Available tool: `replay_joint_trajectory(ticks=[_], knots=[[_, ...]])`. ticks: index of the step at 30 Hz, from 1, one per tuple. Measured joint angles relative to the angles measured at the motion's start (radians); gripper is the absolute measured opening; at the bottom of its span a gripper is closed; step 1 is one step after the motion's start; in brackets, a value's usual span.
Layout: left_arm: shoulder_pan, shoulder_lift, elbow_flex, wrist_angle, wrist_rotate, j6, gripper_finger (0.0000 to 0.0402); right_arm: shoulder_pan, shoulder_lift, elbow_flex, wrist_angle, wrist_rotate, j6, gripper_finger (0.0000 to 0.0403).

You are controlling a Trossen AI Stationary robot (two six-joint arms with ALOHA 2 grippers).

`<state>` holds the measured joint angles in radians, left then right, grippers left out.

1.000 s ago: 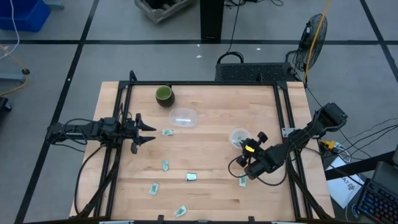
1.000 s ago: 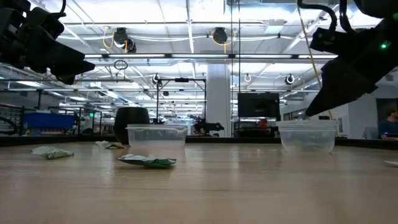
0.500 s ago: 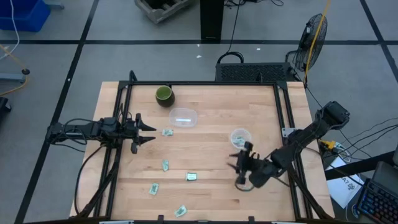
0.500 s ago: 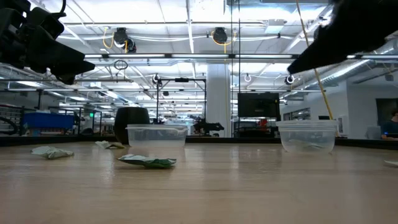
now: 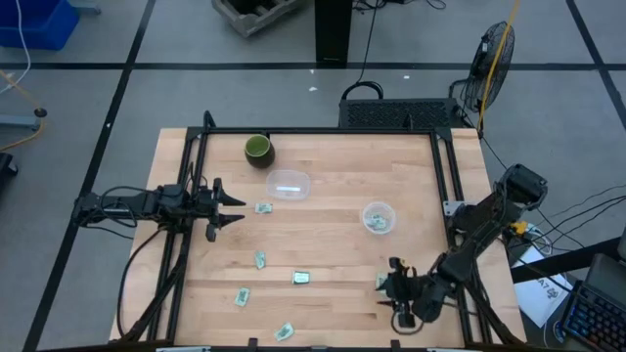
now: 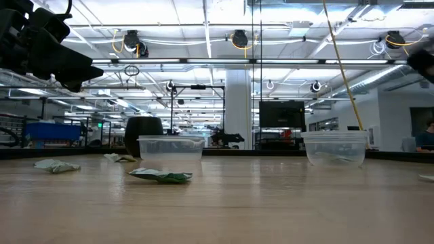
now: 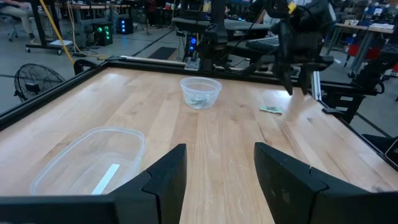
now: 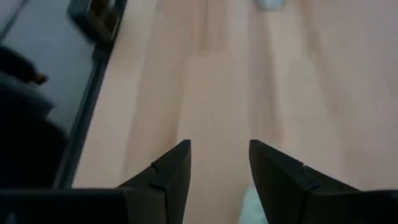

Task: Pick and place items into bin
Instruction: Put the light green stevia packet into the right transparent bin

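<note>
Right gripper fingers spread apart, nothing between them, low over the table near the front right corner. One packet lies just beside its fingertips, toward the table's middle; contact cannot be told from the high view. In the right wrist view the two dark fingers frame bare wood, with a pale scrap at the lower edge between them, too blurred to name. Right arm runs back over the right edge to its base.

Left gripper fingers open, empty, hovering by the left edge about midway along it. A packet lies just beyond its tips. Left wrist view looks across the table past its fingers at the rectangular clear container and the round clear container.

Round clear container right of centre, holds pale green packet material. Rectangular clear container nearer the back edge, with a white strip inside. Dark green cup near the back edge, left of centre.

Loose packets on the wood: one left of centre, one toward the front middle, one toward the front left, one at the front edge.
</note>
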<state>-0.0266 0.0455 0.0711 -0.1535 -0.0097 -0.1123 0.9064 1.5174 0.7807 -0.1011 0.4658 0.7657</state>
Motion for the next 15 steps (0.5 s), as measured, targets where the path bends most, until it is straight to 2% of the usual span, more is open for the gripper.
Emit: replay_joint_trajectory(ticks=[6,15], knots=[[0.000,0.000,0.000,0.000,0.000,0.000,0.0191,0.054,0.050,-0.001,-0.059,-0.042,0.073,0.0153],[0.000,0.000,0.000,0.000,0.000,0.000,0.0191,0.050,0.149,0.000,-0.079,-0.011,-0.038,0.0153]])
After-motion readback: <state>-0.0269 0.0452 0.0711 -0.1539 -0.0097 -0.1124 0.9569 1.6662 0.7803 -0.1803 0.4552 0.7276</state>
